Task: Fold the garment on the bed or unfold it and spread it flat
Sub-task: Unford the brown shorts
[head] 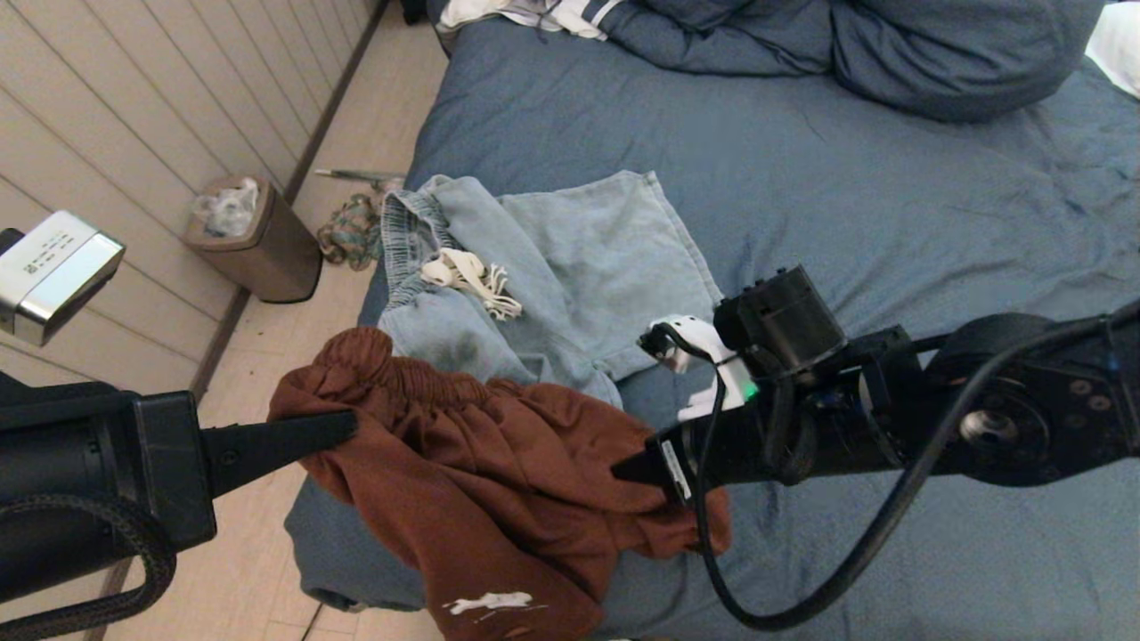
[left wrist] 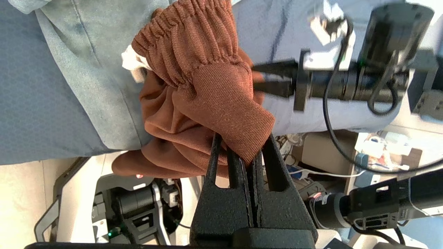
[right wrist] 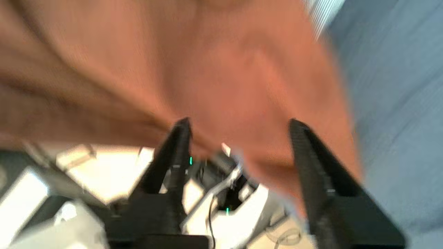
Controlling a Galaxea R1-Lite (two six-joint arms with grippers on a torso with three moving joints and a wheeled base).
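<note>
Rust-brown shorts (head: 481, 481) with an elastic waistband hang bunched over the near left corner of the slate-blue bed (head: 891, 196). My left gripper (head: 352, 425) is shut on one end of their waistband, and the pinched fabric shows in the left wrist view (left wrist: 247, 157). On the shorts' other side my right gripper (head: 623, 470) is open, its fingers spread wide, with brown fabric (right wrist: 221, 69) right at the fingertips (right wrist: 183, 128). Whether the cloth lies between them is unclear. Pale blue shorts (head: 579, 258) with a white drawstring lie flat behind the brown ones.
A bunched blue duvet and pillows (head: 846, 44) fill the head of the bed. On the floor to the left stand a brown waste bin (head: 254, 236) by the panelled wall and a tangle of cloth (head: 352, 231). The robot's base (left wrist: 138, 204) shows under the hanging shorts.
</note>
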